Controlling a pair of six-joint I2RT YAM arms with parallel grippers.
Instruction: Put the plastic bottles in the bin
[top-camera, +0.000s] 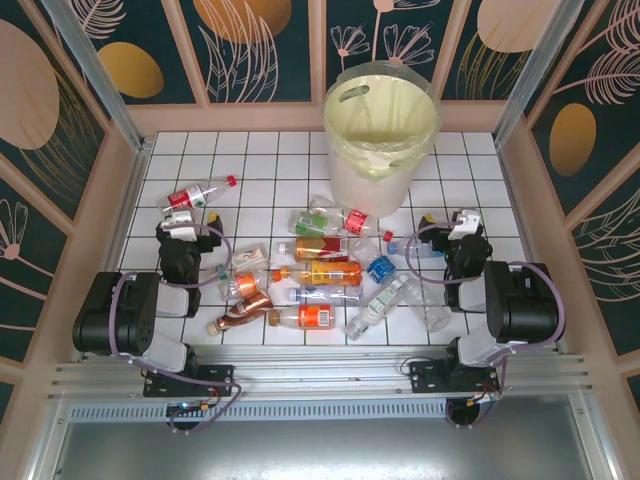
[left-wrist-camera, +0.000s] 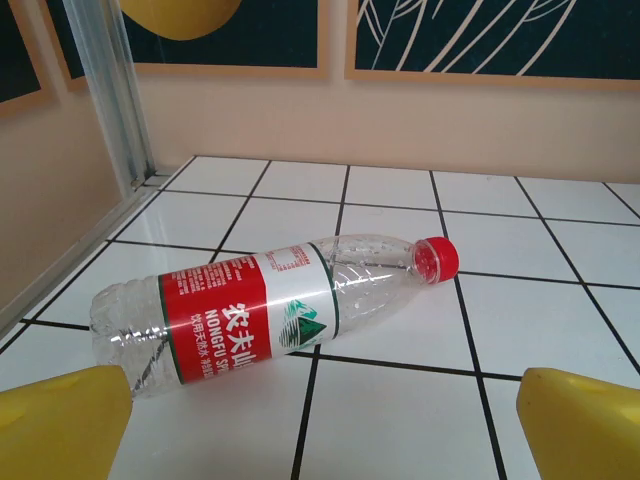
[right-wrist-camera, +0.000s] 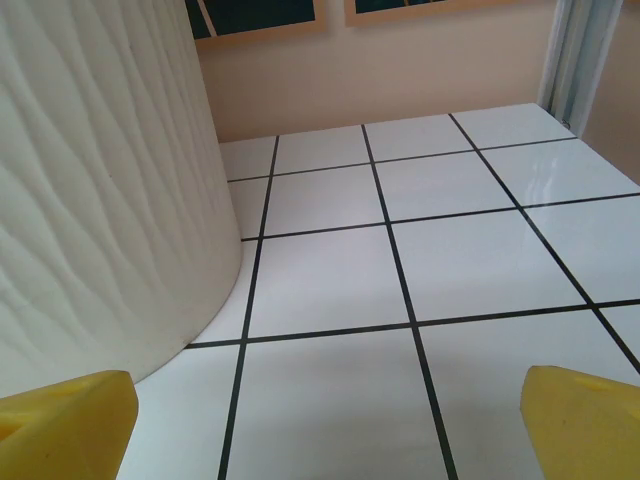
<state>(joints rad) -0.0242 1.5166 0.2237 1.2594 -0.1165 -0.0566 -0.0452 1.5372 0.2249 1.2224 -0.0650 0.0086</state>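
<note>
Your left gripper stands released, its yellow fingers wide apart and empty. Just beyond them a clear ribbed plastic bottle with a red label and red cap lies on its side, cap to the right in the wrist view. Your right gripper is likewise spread and holds nothing. The large round white bin, its wall faintly rippled, rises just to its left. From above, a pale yellow-green bag lines the bin at the far middle. The other bottles, clear, orange and amber, lie heaped between the arms. Glossy white tiles with dark grout lie bare at the far left, and right of the bin up to the peach wall.
</note>
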